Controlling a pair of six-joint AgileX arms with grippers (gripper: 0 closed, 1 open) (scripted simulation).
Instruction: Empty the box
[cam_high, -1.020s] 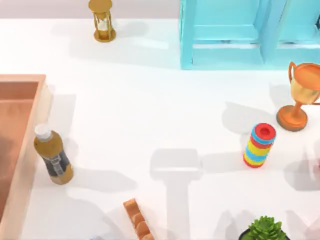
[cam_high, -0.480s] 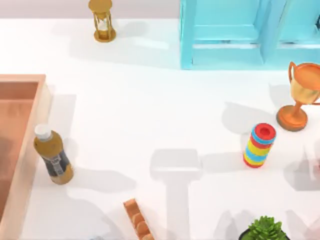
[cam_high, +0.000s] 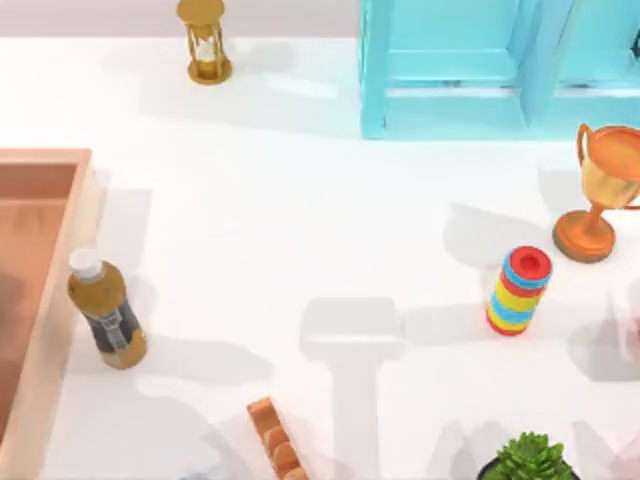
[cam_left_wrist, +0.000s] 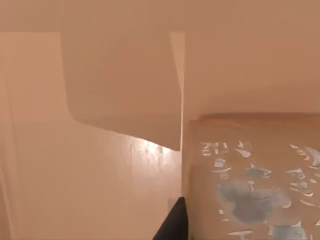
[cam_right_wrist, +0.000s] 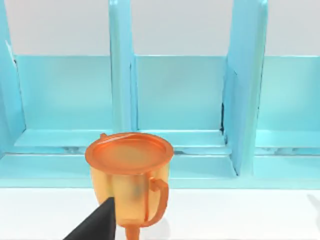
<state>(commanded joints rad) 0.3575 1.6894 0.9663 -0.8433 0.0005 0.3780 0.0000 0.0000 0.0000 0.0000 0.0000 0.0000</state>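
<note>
The box (cam_high: 72, 200), shallow and of orange-brown wood, lies at the table's left edge, cut off by the top view's border. A brown bottle (cam_high: 106, 312) with a white cap stands on the table just outside the box's right wall. In the left wrist view, a dark tip of my left gripper (cam_left_wrist: 173, 227) hangs close over the box's wooden floor (cam_left_wrist: 90, 165), right beside a tan block (cam_left_wrist: 255, 180) with blue-grey print. A dark tip of my right gripper (cam_right_wrist: 98, 226) is in front of an orange trophy (cam_right_wrist: 130, 172).
A light-blue cabinet (cam_high: 470, 70) stands at the back right, with an hourglass (cam_high: 205, 42) at the back left. The trophy (cam_high: 600, 190) and a stack of coloured rings (cam_high: 520, 290) are on the right. A green plant (cam_high: 528, 460) and a brown ridged piece (cam_high: 275, 440) sit at the front.
The dark shadow on the box floor looks the same as before. The bottle and the other objects have not moved.
</note>
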